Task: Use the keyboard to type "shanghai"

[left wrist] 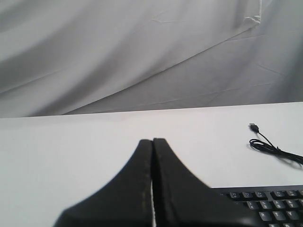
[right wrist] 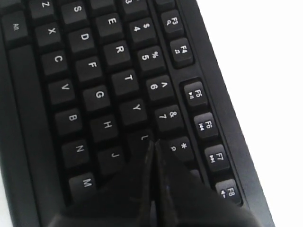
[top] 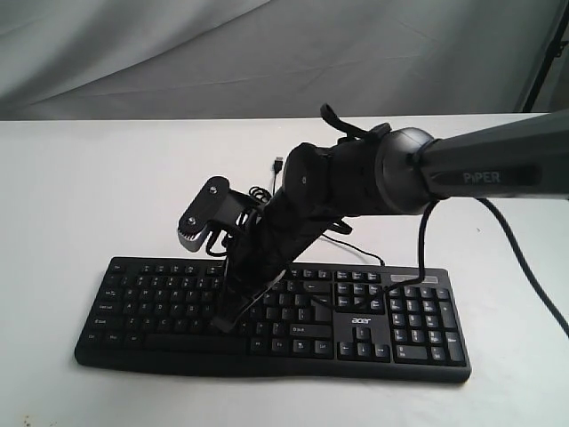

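The black keyboard (top: pixel 360 322) lies across the front of the white table, number pad to the right. My right arm reaches across the middle, and my right gripper (top: pixel 224 322) comes down on the left-centre letter keys. In the right wrist view the right gripper (right wrist: pixel 154 143) is shut with nothing in it, and its tips sit at the U key (right wrist: pixel 140 137), beside the 8 key (right wrist: pixel 181 146). I cannot tell whether a key is pressed. My left gripper (left wrist: pixel 152 140) is shut and empty above bare table, with a corner of the keyboard (left wrist: pixel 272 205) beside it. The exterior view does not show it.
The keyboard's thin black cable (top: pixel 258 191) coils behind it and ends in a loose USB plug (top: pixel 278 164); the left wrist view also shows this cable (left wrist: pixel 272 147). The right arm's own cable (top: pixel 524 258) hangs over the table. A grey cloth backdrop (top: pixel 267 53) stands behind.
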`<state>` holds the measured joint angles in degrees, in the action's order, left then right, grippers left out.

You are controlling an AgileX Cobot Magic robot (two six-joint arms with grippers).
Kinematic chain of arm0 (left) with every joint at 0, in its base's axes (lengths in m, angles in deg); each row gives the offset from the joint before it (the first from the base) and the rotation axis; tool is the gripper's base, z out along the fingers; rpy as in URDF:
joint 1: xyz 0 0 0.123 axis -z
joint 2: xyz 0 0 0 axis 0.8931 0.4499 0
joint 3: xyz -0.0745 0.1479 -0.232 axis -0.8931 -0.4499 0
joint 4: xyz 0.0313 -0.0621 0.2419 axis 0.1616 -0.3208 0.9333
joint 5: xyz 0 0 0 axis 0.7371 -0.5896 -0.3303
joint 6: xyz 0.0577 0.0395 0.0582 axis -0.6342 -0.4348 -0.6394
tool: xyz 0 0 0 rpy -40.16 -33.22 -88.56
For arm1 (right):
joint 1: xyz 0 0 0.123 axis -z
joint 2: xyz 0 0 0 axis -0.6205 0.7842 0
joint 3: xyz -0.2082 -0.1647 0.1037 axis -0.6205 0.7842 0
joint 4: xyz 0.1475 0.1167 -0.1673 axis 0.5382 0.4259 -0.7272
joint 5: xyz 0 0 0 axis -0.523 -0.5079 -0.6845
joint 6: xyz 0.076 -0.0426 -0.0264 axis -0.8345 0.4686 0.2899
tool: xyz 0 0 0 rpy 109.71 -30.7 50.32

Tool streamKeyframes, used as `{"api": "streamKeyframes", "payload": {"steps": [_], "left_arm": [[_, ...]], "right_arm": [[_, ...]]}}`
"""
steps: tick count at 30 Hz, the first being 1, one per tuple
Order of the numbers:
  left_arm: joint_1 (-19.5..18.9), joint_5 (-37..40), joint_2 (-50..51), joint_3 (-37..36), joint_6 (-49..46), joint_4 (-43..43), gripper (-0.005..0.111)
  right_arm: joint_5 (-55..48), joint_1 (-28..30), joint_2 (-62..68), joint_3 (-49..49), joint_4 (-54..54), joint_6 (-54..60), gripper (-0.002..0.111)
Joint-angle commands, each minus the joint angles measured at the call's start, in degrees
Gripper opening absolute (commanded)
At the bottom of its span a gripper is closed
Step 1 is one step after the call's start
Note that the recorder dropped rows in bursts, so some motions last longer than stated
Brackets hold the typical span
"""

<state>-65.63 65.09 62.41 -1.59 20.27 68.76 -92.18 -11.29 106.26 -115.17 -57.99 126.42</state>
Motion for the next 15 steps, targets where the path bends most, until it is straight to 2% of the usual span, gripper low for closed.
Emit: {"api": "streamKeyframes", "payload": {"steps": [1,15], "left_arm": [[0.4,-0.3,-0.1,-0.1,0.2,0.0,0.000],[0.4,-0.3,-0.1,-0.1,0.2,0.0,0.000]], "right_arm": [[-0.1,0.5,-0.2,0.8,-1.6,0.9,0.000],[2.6,0.5,-0.1,2.6,2.1,4.6,0.000]]}}
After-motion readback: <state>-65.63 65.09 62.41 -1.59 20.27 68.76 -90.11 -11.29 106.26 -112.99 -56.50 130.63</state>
